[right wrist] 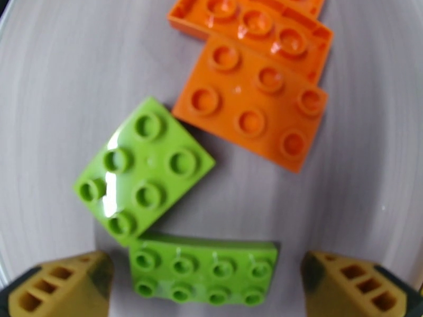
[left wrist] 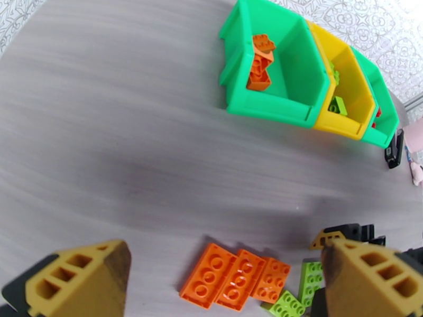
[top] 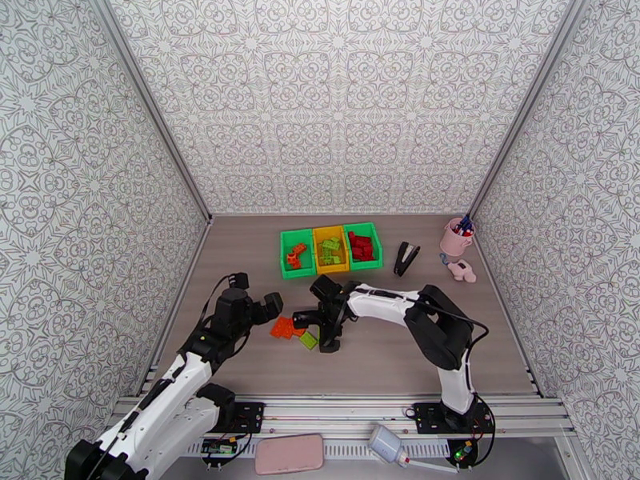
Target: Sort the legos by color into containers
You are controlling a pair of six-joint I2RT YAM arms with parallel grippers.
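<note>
Lime-green eight-stud brick [right wrist: 203, 276] flat on the counter [top: 480, 330], straddled by the open right end effector [right wrist: 206, 265], likely bound for the yellow bin [left wrist: 341, 127]; left end effector [left wrist: 224, 254] open, empty.

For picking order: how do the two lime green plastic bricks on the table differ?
The long lime green plastic brick has eight studs; the shorter lime green plastic brick has six. In the right wrist view the long one lies straight, the shorter diagonal. Both lie flat, studs up.
</note>
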